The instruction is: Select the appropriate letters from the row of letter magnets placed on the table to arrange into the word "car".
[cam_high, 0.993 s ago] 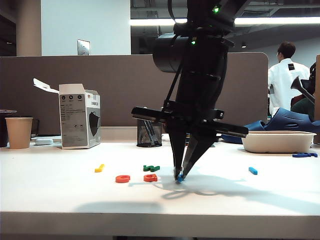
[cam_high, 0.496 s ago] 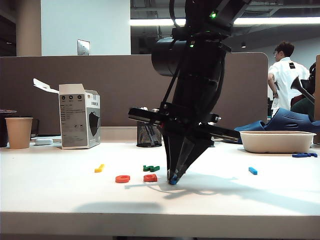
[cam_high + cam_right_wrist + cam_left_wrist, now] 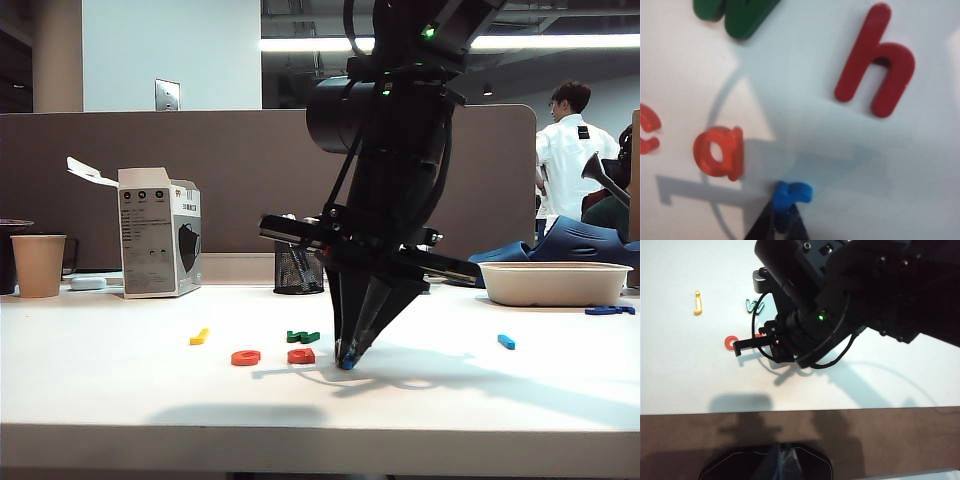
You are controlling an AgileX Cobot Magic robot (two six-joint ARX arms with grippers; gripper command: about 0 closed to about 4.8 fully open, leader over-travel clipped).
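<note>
Right wrist view is showing your right hand [image 3: 780, 220] pinching the blue r [image 3: 791, 194] at the a's [image 3: 720, 151] four o'clock; releasing crooked could nudge it. Left hand, unseen, is staying closed.

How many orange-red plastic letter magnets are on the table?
2. The orange-red c lies left of the orange-red a, beside the right gripper, whose fingers pinch the light-blue r. The left gripper hovers off the table. The arm may hide others.

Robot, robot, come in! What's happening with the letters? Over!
Right gripper shut on blue r, down beside orange a. Left gripper out of sight, shut. Nothing blocking.
</note>
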